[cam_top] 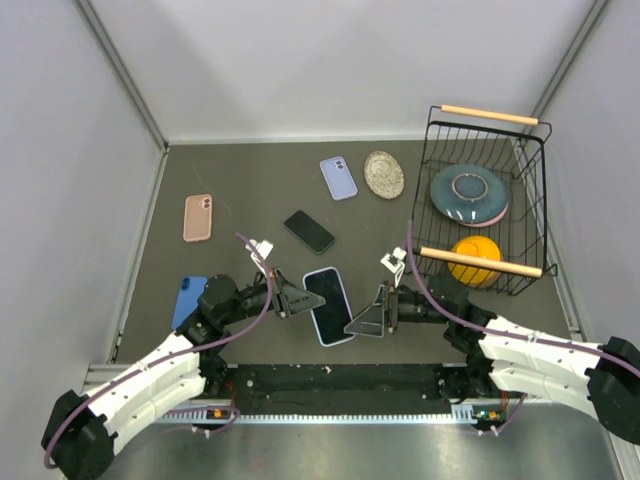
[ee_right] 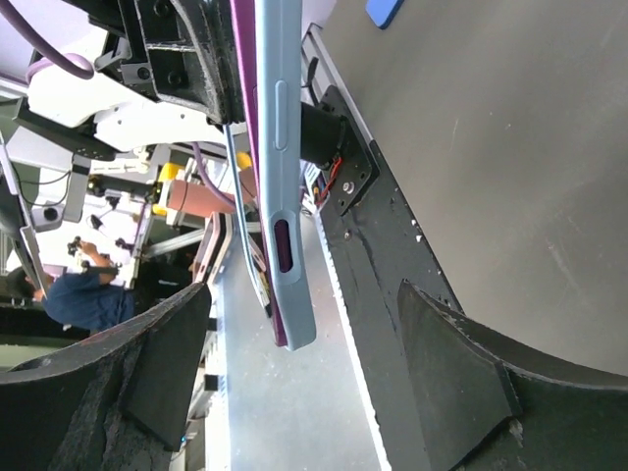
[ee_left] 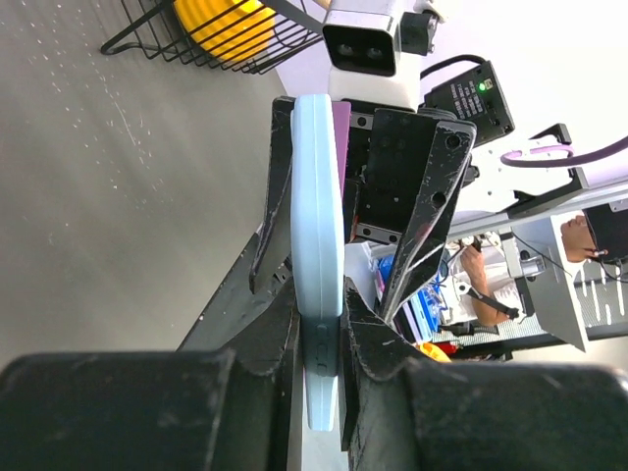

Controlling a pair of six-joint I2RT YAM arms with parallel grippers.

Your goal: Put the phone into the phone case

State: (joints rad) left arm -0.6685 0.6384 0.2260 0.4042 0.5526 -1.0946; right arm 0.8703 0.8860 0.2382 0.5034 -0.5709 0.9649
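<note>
A purple phone (ee_right: 244, 98) sits in a light blue phone case (cam_top: 328, 305), black screen up, held above the table between the two arms. My left gripper (ee_left: 319, 324) is shut on the case's (ee_left: 316, 226) front and back near one end. My right gripper (cam_top: 365, 320) is at the case's other end, open. Its fingers (ee_right: 167, 363) stand wide on either side of the case (ee_right: 280, 147) and touch nothing. The left gripper (cam_top: 300, 298) comes in from the left.
Lying on the table are a pink-cased phone (cam_top: 198, 217), a dark phone (cam_top: 308, 231), a lavender case (cam_top: 338, 177), a blue phone (cam_top: 188, 298) and an oval dish (cam_top: 384, 173). A wire basket (cam_top: 530, 140) at right holds a plate (cam_top: 468, 193) and an orange object (cam_top: 474, 258).
</note>
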